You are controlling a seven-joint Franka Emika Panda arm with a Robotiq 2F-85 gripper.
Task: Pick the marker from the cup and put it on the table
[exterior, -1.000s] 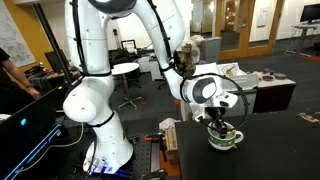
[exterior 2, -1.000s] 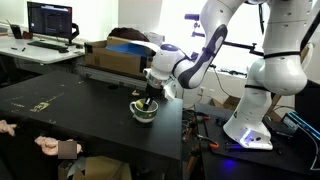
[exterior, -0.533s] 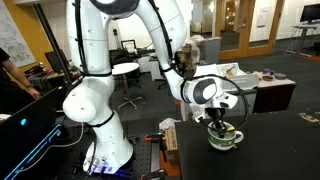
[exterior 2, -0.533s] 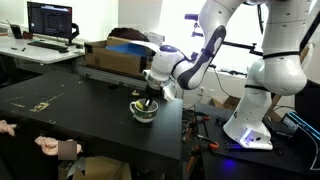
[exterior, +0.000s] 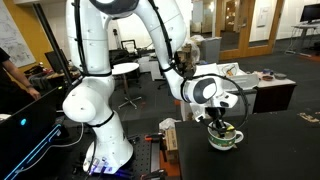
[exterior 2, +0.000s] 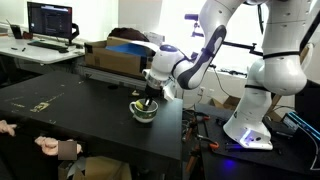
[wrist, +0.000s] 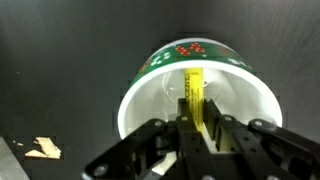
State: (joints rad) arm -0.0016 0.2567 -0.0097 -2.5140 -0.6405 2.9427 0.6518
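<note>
The white cup [wrist: 135, 95] with a green band and red marks stands on the black table [wrist: 60, 60]. The yellow marker [wrist: 193, 88] leans inside it. My gripper [wrist: 205, 130] reaches down into the cup, its fingers drawn close together around the marker's middle, with a thin gap showing on one side. In both exterior views the gripper [exterior: 219, 125] [exterior 2: 147, 100] sits low over the cup [exterior: 225, 138] [exterior 2: 144, 111] near the table's edge [exterior 2: 70, 110], and the marker is visible there.
A cardboard box [exterior 2: 115, 55] stands behind the cup at the table's far edge. A monitor [exterior 2: 50, 20] is on a desk beyond. Pink things lie on the near side. A tape scrap [wrist: 42, 148] lies by the cup.
</note>
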